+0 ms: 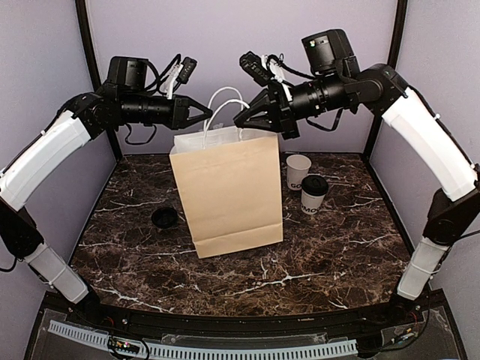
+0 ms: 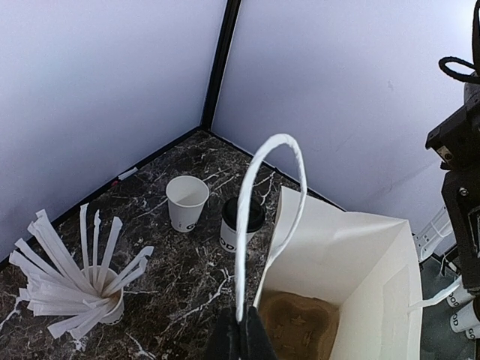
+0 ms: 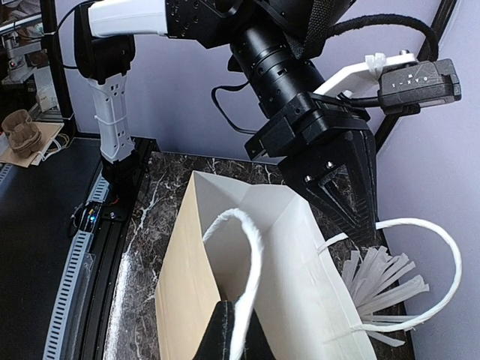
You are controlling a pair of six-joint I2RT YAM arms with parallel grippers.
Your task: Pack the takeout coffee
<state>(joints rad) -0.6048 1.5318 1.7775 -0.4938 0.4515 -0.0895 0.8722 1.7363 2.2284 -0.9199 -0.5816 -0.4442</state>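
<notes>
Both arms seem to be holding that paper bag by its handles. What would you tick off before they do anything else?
1. left gripper pinched on the bag handle: ok.
2. right gripper pinched on the other handle: ok.
3. paper bag standing upright on the table, mouth held open: ok.
4. bag floor free of things: ok, as far as the left wrist view shows.
5. takeout coffee upright, black lid on, beside the bag and not yet in it: ok.
6. A free gripper to pick up the coffee: not ok, both are busy with the handles.
</notes>
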